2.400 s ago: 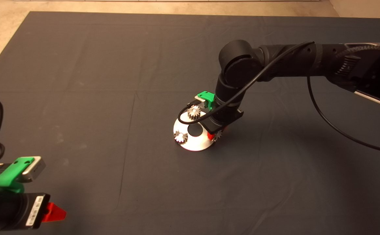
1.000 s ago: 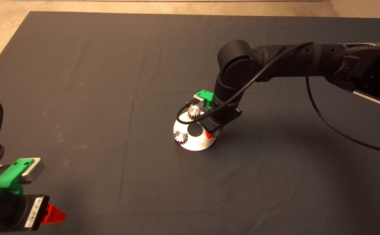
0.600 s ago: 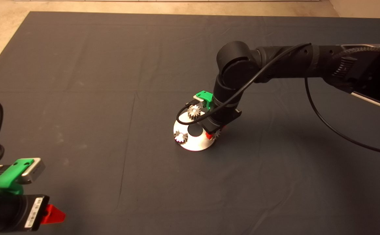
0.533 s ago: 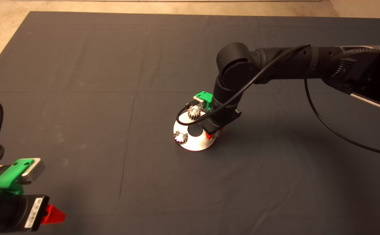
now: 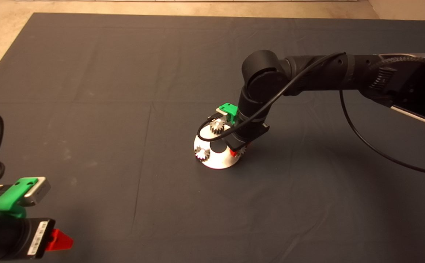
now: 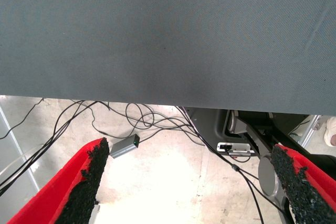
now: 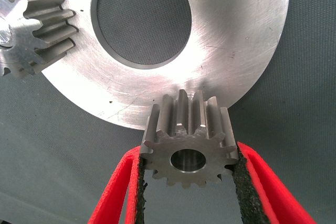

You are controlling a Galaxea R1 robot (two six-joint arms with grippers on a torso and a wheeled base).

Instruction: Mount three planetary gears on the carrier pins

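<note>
The third gear (image 5: pixel 242 150) is largely hidden beneath the right gripper (image 5: pixel 239 150) in the head view, and no carrier pin can be made out.

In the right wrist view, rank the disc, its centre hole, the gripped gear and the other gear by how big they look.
Largest to smallest:
1. disc
2. centre hole
3. gripped gear, enlarged by closeness to the camera
4. other gear, cut off by the picture's edge, so unsure
</note>
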